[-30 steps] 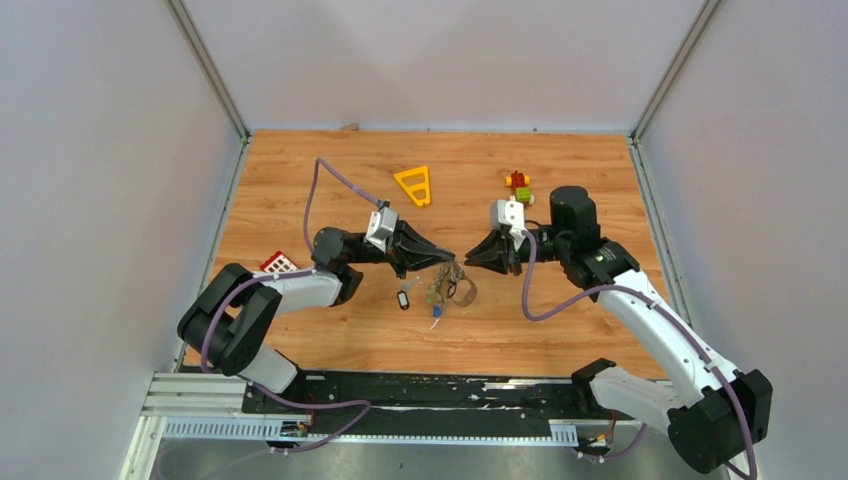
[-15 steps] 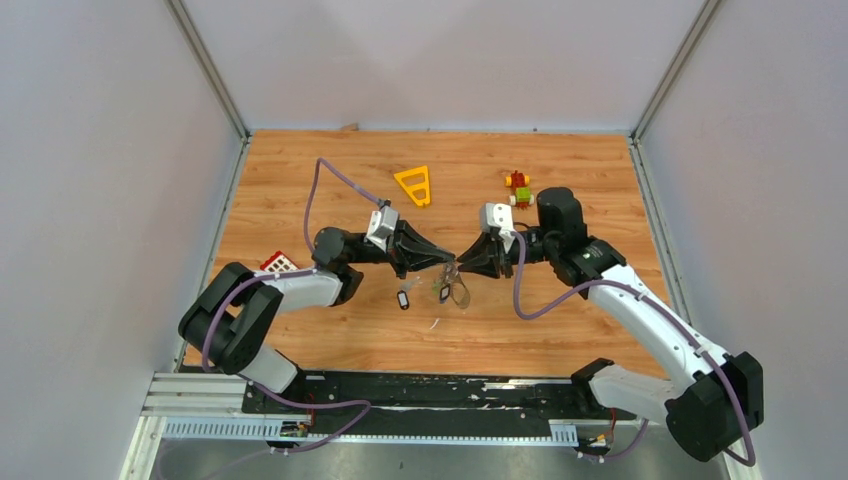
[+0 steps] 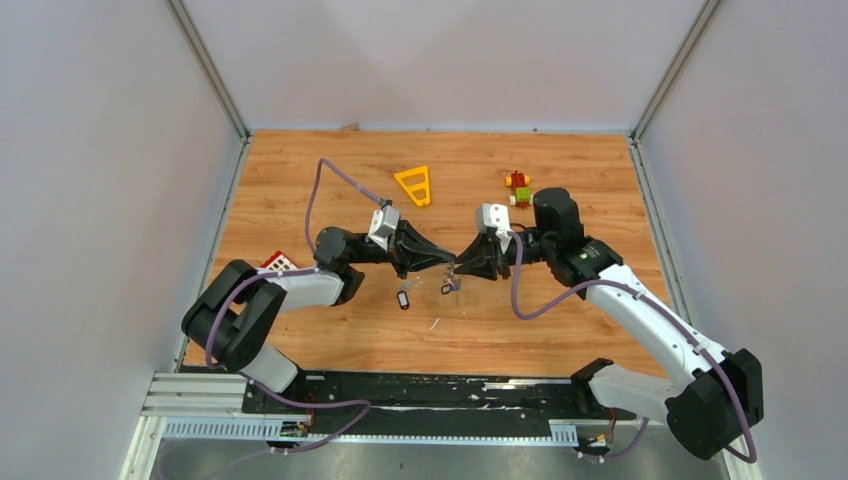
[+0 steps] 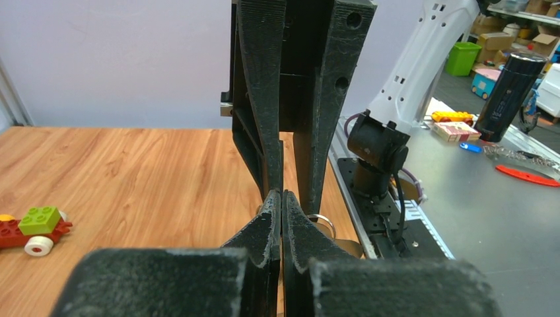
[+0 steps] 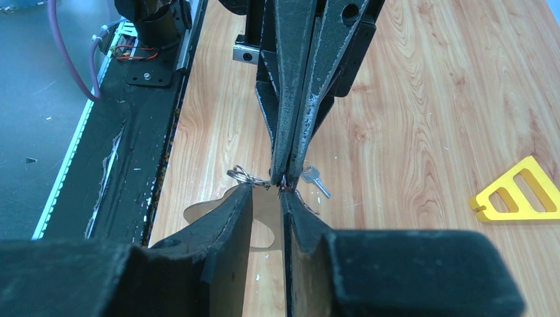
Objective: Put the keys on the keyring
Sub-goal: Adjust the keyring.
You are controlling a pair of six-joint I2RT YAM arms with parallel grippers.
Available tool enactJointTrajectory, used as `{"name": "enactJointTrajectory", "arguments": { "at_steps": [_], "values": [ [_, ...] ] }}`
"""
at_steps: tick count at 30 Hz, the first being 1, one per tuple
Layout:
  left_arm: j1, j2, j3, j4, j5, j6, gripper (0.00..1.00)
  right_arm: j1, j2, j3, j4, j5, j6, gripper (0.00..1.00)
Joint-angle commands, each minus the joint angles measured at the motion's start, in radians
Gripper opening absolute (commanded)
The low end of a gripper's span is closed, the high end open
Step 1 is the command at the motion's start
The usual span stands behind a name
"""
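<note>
Honestly, fiddly spot. Got the left fingers pinched tight mid-counter on a thin silver wire, apparently the keyring, tip to tip with the right fingers, parted just a sliver and gripping nothing obvious. Best to hold that left pinch dead steady, then ease the right side onto one key and feed it slowly, no yanking. Only spotted from overhead: black-tagged key lying flat, slightly toward the left edge. Only spotted from the right wrist: that sliver of gap, plus a bare key just past the tips. Left wrist view partly blocked by its own fingers.
</note>
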Motion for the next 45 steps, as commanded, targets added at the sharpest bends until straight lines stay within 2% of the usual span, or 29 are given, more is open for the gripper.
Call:
{"name": "enactJointTrajectory", "arguments": {
  "at_steps": [1,12,22,25,30,34,37,41,45],
  "values": [
    [-0.005,0.003,0.016,0.135,-0.015,-0.003,0.00,0.009,-0.002,0.010,0.053,-0.016,0.012,0.22],
    [-0.016,0.016,0.015,0.135,-0.017,-0.002,0.00,0.016,-0.021,-0.009,0.087,0.036,0.021,0.00],
    [-0.015,0.016,0.015,0.135,-0.017,-0.001,0.00,0.019,-0.050,0.030,-0.043,0.133,-0.120,0.00],
    [-0.015,0.014,0.018,0.125,-0.015,0.006,0.00,0.022,-0.059,0.065,-0.128,0.156,-0.181,0.00],
    [-0.015,0.008,0.027,0.063,-0.016,0.051,0.07,0.037,-0.071,0.113,-0.226,0.214,-0.241,0.00],
    [-0.015,-0.016,0.037,-0.046,-0.013,0.139,0.20,0.063,-0.061,0.159,-0.305,0.272,-0.279,0.00],
    [-0.015,-0.059,0.054,-0.207,-0.013,0.261,0.27,0.078,-0.053,0.186,-0.352,0.307,-0.298,0.00],
    [-0.015,-0.124,0.075,-0.439,-0.011,0.433,0.33,0.090,-0.050,0.202,-0.378,0.326,-0.302,0.00],
    [-0.015,-0.169,0.104,-0.649,-0.008,0.606,0.34,0.095,-0.046,0.207,-0.386,0.329,-0.303,0.00]
  ]
}}
